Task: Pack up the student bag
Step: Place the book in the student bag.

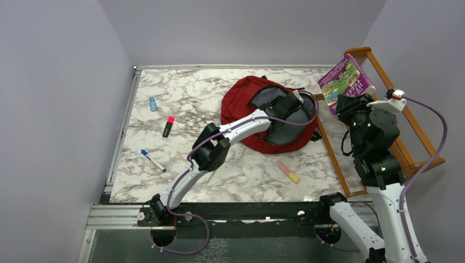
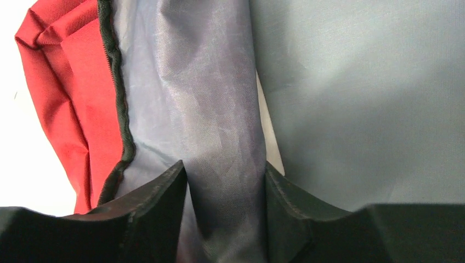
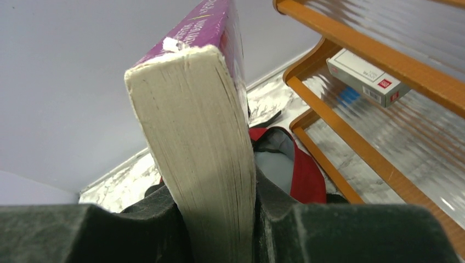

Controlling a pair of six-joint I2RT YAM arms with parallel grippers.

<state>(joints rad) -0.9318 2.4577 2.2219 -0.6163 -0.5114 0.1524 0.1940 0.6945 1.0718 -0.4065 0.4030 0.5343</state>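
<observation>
Marbled tabletop (image 1: 230,164). Student bag (image 1: 238,98), red, lying mouth-up by the far edge, right of centre. Left tool (image 2: 226,172) closing on a fold of its grey lining (image 2: 219,98), likely to hold the mouth open. Right tool (image 3: 219,189) clamps a purple book (image 1: 345,81) by its page edge, raised over the wooden rack (image 1: 406,148) at the right edge, presumably for loading.
</observation>
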